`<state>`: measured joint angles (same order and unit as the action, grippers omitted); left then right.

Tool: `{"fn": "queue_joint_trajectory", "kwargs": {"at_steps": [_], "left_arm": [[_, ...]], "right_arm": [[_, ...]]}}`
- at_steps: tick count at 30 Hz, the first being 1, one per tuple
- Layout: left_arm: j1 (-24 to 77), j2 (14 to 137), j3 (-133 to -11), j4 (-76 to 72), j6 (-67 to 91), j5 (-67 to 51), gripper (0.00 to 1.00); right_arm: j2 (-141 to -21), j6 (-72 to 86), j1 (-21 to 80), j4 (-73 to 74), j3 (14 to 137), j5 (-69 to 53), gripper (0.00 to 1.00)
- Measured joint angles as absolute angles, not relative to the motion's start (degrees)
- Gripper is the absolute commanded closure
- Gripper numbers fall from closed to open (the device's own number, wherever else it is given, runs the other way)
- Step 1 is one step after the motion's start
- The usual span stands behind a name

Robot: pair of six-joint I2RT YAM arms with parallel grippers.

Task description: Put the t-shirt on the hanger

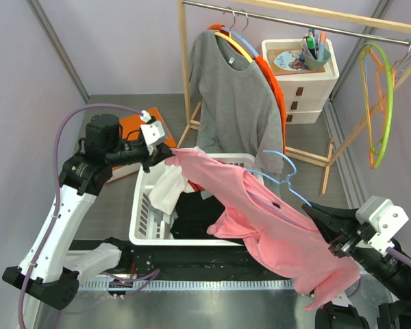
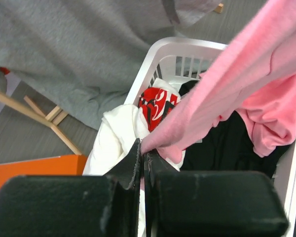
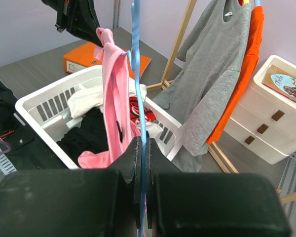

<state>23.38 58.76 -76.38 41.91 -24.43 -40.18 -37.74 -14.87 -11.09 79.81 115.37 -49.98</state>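
The pink t-shirt [image 1: 260, 219] hangs stretched above the basket, from upper left down to lower right. My left gripper [image 1: 166, 155] is shut on one tip of it; in the left wrist view a fold of the t-shirt [image 2: 227, 84] is pinched between the closed fingertips of the gripper [image 2: 143, 148]. The light-blue hanger [image 1: 282, 171] sticks out of the shirt, hook up, with its lower part inside the fabric. My right gripper [image 1: 340, 247] is shut on the hanger's wire [image 3: 136, 59], which runs up from the gripper [image 3: 143, 144] beside the t-shirt [image 3: 113, 89].
A white laundry basket [image 1: 145, 218] below holds a white garment with red print [image 2: 158, 106] and dark clothes. Behind it a wooden rack [image 1: 192, 75] carries a grey shirt [image 1: 233, 103] and a lime-green hanger [image 1: 383, 110]. An orange folder [image 1: 131, 130] and white drawers [image 1: 298, 82] stand on the floor.
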Motion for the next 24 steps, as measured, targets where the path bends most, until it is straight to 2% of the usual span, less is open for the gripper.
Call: {"fn": "queue_joint_trajectory", "kwargs": {"at_steps": [1,2,3,8,15,18,24], "left_arm": [[22.39,58.74,-76.12,41.82,-24.29,-40.23,0.51],[21.98,58.74,-75.88,41.85,-24.18,-40.49,0.22],[21.93,58.74,-75.64,41.80,-24.23,-41.04,0.01],[21.80,57.25,-73.78,40.47,-22.55,-43.72,0.00],[21.71,55.53,-73.34,37.89,-20.47,-45.91,0.00],[21.71,55.90,-73.34,36.56,-19.14,-46.83,0.00],[21.71,56.29,-73.34,34.24,-16.60,-48.29,0.00]], "right_arm": [[-37.74,-14.85,-11.09,79.83,115.35,-49.76,0.99],[-37.74,-14.72,-11.09,79.83,115.35,-49.39,0.99],[-37.74,-14.46,-11.09,79.81,115.37,-48.90,0.99],[-37.95,-9.54,-10.90,80.86,118.37,-41.82,0.99],[-39.77,0.21,-8.80,77.84,136.40,-22.48,0.99],[-39.66,1.23,-9.13,71.81,141.03,-15.31,0.99],[-41.63,-2.11,-9.45,58.15,141.49,-1.17,0.99]]}}
